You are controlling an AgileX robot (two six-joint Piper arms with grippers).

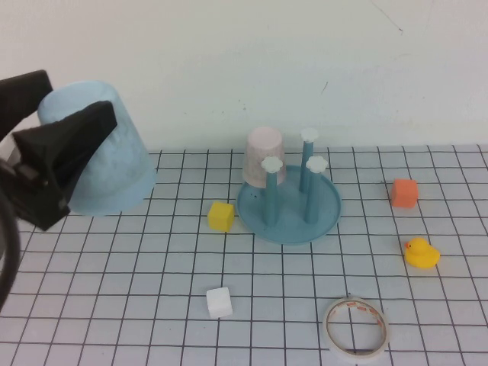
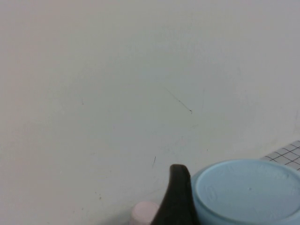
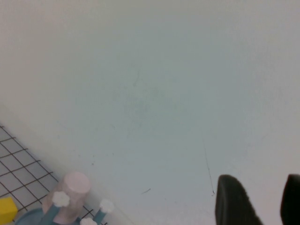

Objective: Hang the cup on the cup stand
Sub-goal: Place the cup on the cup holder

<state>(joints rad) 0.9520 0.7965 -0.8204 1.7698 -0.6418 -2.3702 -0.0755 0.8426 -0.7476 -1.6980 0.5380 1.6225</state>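
Left hand point(image 1: 76, 97) clasps cup point(image 1: 118, 171) (right hand point(image 3: 260, 182) aloft).

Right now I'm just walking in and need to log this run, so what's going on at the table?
The left gripper grips the light blue cup, holding it upside down in the air at the table's left side. The cup stand sits mid-table with a pale pink cup already over one peg; three capped pegs are free. The right gripper is open, holding nothing and pointing toward the back wall.

Cup point(image 2: 246, 190) base beside gripper finger point(image 2: 176, 199)
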